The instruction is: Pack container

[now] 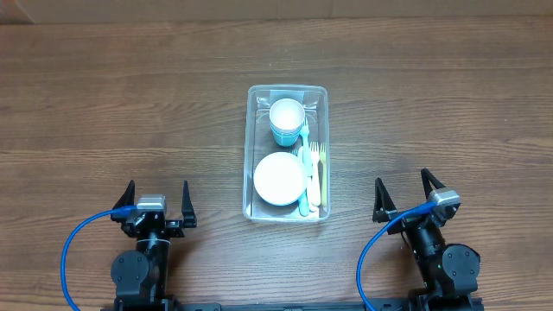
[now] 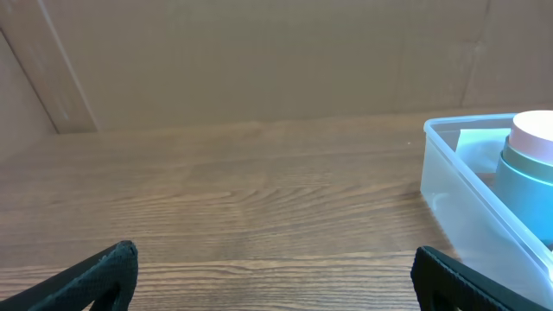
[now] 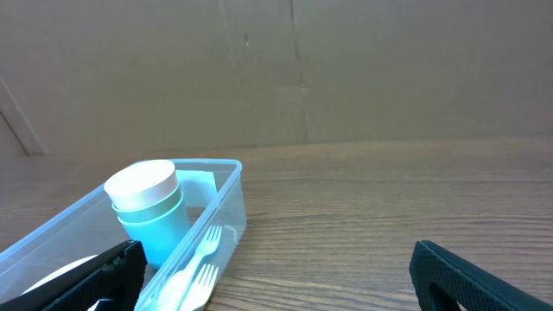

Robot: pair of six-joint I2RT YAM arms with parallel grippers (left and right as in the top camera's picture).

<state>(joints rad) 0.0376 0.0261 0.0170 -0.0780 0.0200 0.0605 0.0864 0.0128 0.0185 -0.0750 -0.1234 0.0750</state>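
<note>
The container (image 1: 248, 147) is sitting in the middle of the overhead frame on the wooden table (image 1: 104, 104), well apart from both arms. It is already holding stacked cups (image 1: 287, 117) at its upper end, a round bowl (image 1: 278, 178) at its lower end, and plastic forks (image 1: 313, 168) lying along its right wall.

Your left gripper (image 1: 158, 194) is waiting at the lower left and your right gripper (image 1: 402, 181) at the lower right. Both are showing fingers spread wide with nothing between them.

No loose item is showing on the table, so the packing is probably finished or nearly so. If you are going in again, you should be approaching from above and moving slowly. Keep your fingers off the thin clear walls, so you are not nudging the tub or tipping the cups.

Some things are proving hard to read:
- How many cups are nesting in the stack, and whether more than one bowl is sitting there.
- The exact number of utensils, since they are overlapping.
- The whole tub in either wrist view, as each is cutting it off at the frame edge.
- A lid, as none is appearing in any view.
</note>
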